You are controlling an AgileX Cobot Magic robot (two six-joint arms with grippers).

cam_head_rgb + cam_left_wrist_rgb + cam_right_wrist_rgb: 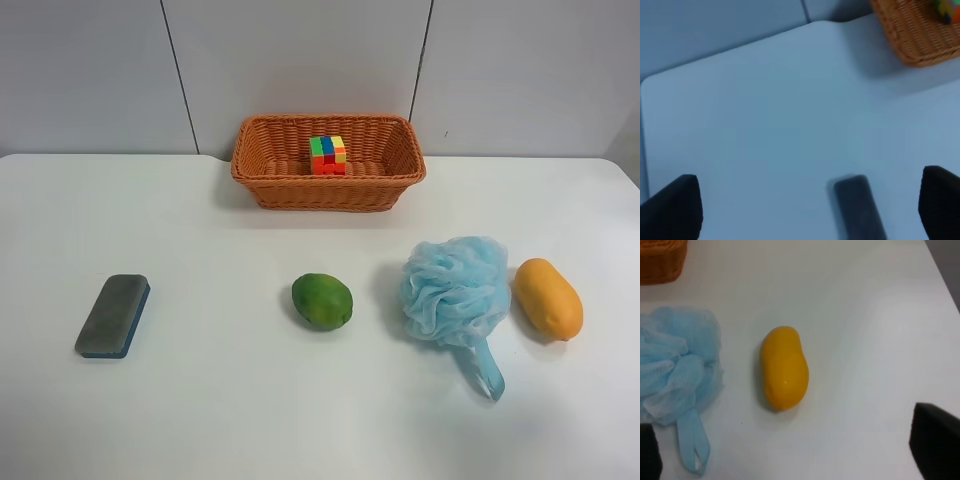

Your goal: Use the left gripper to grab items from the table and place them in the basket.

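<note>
The wicker basket (375, 193) stands at the back of the white table (200, 400) with the multicoloured puzzle cube (328, 155) inside it. On the table lie the grey-and-blue eraser (113, 315), the green fruit (322, 301), the light-blue pouf (455, 290) and the orange-yellow fruit (547, 298). No arm shows in the exterior high view. My left gripper (807, 210) is open and empty above the table; the eraser (857, 207) lies blurred between its fingers (672, 207). The basket (917, 30) and cube (947, 10) show farther off.
My right gripper (795, 455) is open and empty, hovering near the orange-yellow fruit (784, 367) with the pouf (675, 365) beside it and a basket corner (660, 260) beyond. A grey panelled wall (300, 60) rises behind the table.
</note>
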